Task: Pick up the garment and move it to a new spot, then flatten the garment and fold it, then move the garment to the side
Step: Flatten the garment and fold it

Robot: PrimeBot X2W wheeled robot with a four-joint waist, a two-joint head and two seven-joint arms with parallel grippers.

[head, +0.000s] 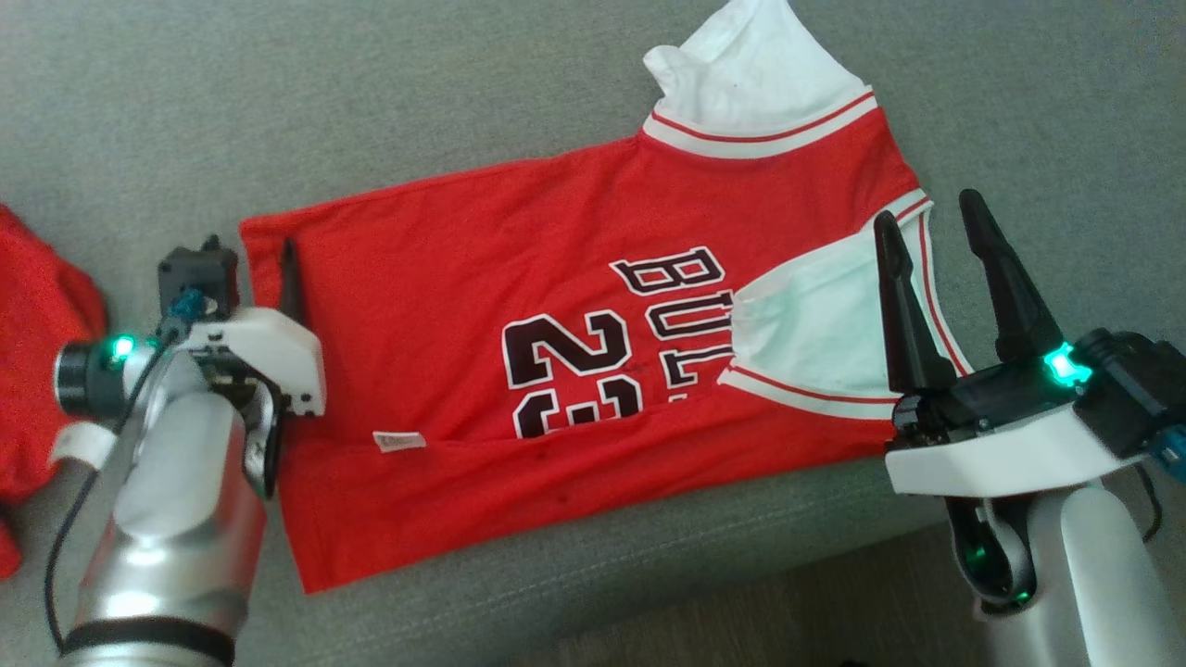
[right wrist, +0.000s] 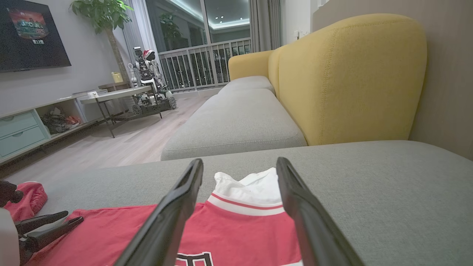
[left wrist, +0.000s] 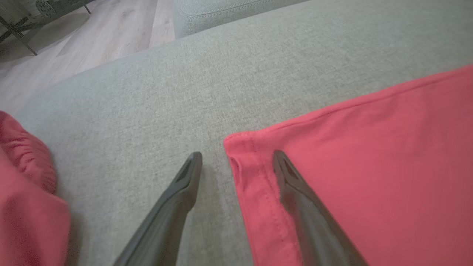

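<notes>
2 hands flank your red jersey [head: 519,306], spread across the frame's middle on the grey sofa seat [head: 185,111]. Your left hand [left wrist: 236,157], centre-left, fingers apart, straddles its hem corner: 1 finger over cloth, 1 over the seat. Your right hand [head: 927,207], lower right, points up-frame, fingers apart, over the white neckline [head: 815,315].

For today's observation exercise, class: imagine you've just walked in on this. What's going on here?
A two-armed robot is working on a red jersey spread nearly flat on a grey sofa cushion. Its left gripper is open, straddling the hem corner. Its right gripper is open above the neckline. Neither holds anything. Another red garment lies bunched off to the robot's left.
</notes>
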